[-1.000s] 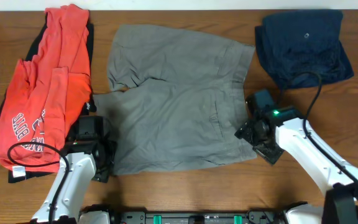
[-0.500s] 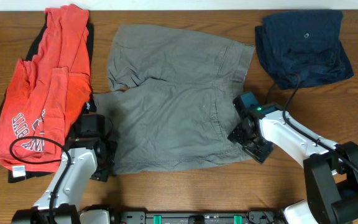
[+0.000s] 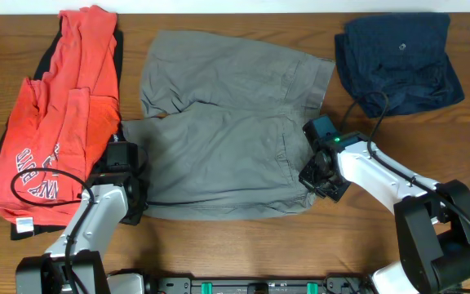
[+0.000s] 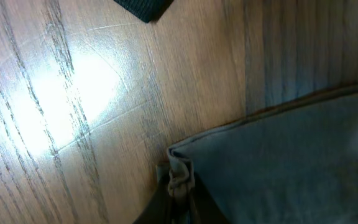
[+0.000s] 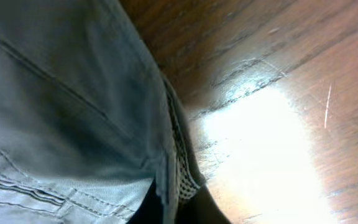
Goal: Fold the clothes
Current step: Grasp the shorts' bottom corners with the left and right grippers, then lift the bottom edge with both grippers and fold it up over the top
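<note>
The left pincer is clamped on the bunched hem corner of the shorts; the right pincer nips their waistband edge; the shorts lie flat mid-worktop, between a red T-shirt and a navy garment. Both bites look shallow, so the cloth might slip on lifting; each grip is cut off at the frame's edge, so how many layers are caught cannot be told.

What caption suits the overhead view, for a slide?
Left gripper and right gripper shut on the near corners of grey shorts, between an orange T-shirt and a navy garment.
</note>
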Available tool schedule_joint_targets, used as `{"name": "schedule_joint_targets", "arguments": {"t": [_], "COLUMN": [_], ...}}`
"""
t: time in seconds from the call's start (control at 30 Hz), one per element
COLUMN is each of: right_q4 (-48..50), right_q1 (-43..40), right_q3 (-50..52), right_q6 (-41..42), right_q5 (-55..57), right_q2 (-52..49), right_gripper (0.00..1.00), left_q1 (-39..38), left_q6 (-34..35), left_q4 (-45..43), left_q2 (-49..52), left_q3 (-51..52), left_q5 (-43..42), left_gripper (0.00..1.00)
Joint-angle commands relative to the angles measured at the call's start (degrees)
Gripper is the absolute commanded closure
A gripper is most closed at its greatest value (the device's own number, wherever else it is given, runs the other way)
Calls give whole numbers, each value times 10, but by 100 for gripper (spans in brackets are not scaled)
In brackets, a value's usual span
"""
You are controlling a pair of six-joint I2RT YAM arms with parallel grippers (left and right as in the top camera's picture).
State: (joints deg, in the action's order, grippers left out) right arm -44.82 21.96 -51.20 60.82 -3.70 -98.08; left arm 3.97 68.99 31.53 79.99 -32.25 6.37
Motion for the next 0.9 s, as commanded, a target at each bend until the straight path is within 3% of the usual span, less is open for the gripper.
{"name": "schedule_joint_targets", "arguments": {"t": [0.0, 0.13, 0.23, 0.37, 0.57, 0.87], "right_q4": [16, 0, -25, -134, -249, -361], "right_q1": [-10, -49, -88, -134, -154, -150], "right_q3": [28, 12, -12, -72, -139, -163], "right_q6": [-70, -132, -231, -301, -329, -339], "right_q5": [12, 5, -23, -25, -22, -23], "right_q2": [-40, 13, 76, 152, 230, 298], "right_gripper": [99, 99, 99, 99, 99, 99], "left_q1": [2, 2, 2, 2, 2, 2], "left_q6": [-47, -107, -132, -158, -234, -267], "left_q4": [-10, 34, 93, 148, 221, 351], "left_q2": [47, 9, -40, -119, -251, -392], "left_q3": [39, 5, -35, -76, -140, -254], "left_q5": [-42, -51, -51, -52, -68, -85], "left_gripper": [94, 94, 94, 94, 94, 94]}}
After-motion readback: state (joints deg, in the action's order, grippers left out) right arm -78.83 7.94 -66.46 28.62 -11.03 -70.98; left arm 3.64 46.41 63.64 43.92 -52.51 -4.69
